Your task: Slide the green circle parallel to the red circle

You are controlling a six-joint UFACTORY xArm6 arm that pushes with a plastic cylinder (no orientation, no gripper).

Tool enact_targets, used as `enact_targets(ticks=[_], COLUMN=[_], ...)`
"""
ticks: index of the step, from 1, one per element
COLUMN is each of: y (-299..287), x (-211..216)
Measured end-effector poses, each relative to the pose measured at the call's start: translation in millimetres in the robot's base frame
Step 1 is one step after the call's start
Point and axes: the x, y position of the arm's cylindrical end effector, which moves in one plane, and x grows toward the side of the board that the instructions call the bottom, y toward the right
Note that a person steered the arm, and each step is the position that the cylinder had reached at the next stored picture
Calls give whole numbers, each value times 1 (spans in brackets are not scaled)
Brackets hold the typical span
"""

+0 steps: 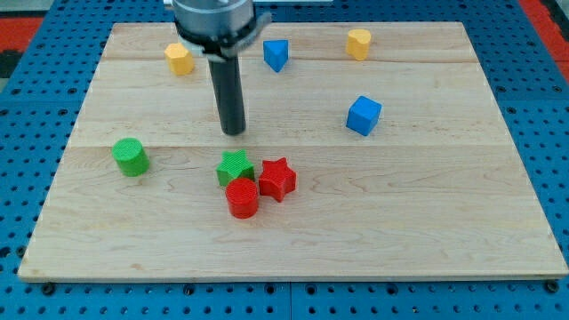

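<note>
Wood of the desk [427, 231] runs pale and bare along the view's bottom edge, resting on a blue perforated base [18, 178]. Nearest of the blocks is the red circle [242, 197], a short ribbed cylinder just left of the board's centre. Touching it at about 1 o'clock sits the red star [276, 179], and at about 11 o'clock the green star [235, 167] presses against it; the three form a tight cluster.

Well apart, at roughly 9 to 10 o'clock from the red circle, stands the green circle [132, 157], alone near the view's left side and a little farther up the board than the red one.

At 12 o'clock from the green star, close but apart from it, my tip [233, 133] rests on the wood. It touches no block; the green circle lies well off at about 8 o'clock from it. No pincer exists on this rod, so nothing is gripped or held.

Farther back, a blue cube [363, 116] sits tilted at about 3 o'clock from my tip. Along the view's top lie a yellow block [179, 59] at the left, a blue wedge-like block [276, 55] near the middle, and another yellow block [358, 44] to the right.
</note>
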Motion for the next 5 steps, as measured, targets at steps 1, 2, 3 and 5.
enact_targets(ticks=[1,2,3,5], y=[-85,-135,-122,-87], x=[-4,23,66,94])
